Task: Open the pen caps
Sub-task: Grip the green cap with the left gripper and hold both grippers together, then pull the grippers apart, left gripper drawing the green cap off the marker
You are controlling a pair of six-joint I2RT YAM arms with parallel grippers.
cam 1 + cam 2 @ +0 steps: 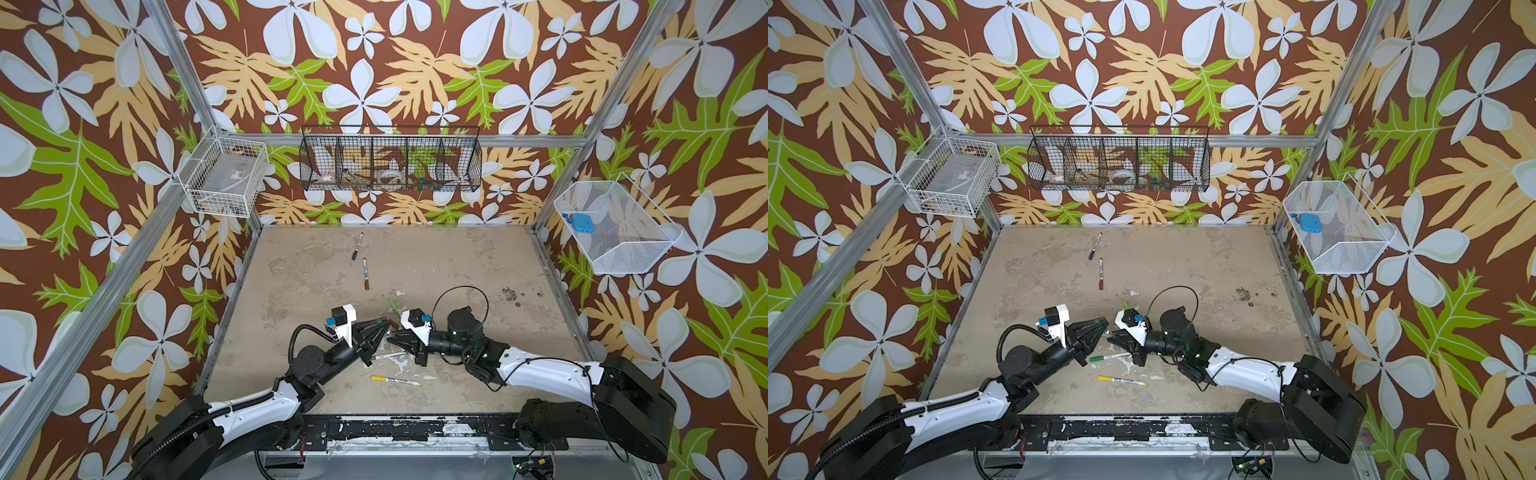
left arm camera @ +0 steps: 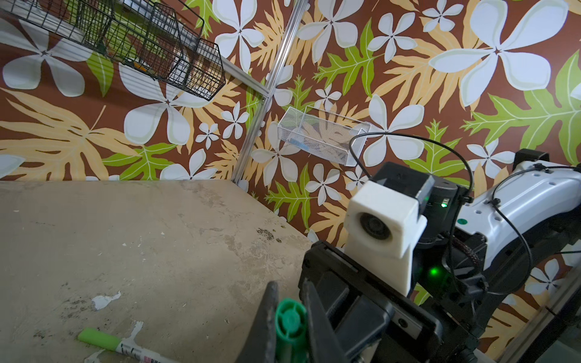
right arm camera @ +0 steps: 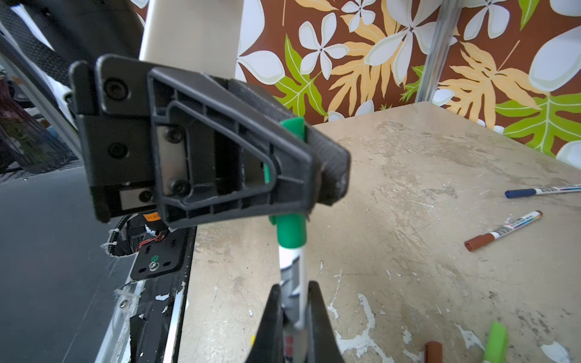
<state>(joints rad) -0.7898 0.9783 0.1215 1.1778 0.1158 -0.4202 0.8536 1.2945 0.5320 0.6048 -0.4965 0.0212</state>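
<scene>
A stubby green plastic pen cap [image 3: 290,232] is shown clamped between the closed black fingers of the left gripper [image 3: 320,176], seated on the end of a slim white-grey marker barrel with dark print [image 3: 294,270]. Lower down, the same barrel is pinched by the right gripper [image 3: 295,292], whose fingers are closed tight on it. The marker is thus held between the two grippers, which meet tip to tip above a worn beige tabletop [image 1: 457,270]. In the left wrist view the cap's round end is seen wedged between the left fingers [image 2: 309,301]. On the table just beside the right gripper lie a marker with a light green cap [image 3: 496,341] and a short brown cylinder [image 3: 433,352], cut off by the frame edge, so it cannot be told whether it is a loose cap. Directly below both grippers a second green-capped marker [image 1: 1111,356] lies flat. Well beyond the grippers, towards the back wall, a brown-capped marker [image 1: 365,274] and a blue-capped marker [image 1: 357,246] lie near each other. On the robot's side of the grippers a yellow-capped marker [image 1: 395,380] is seen.
</scene>
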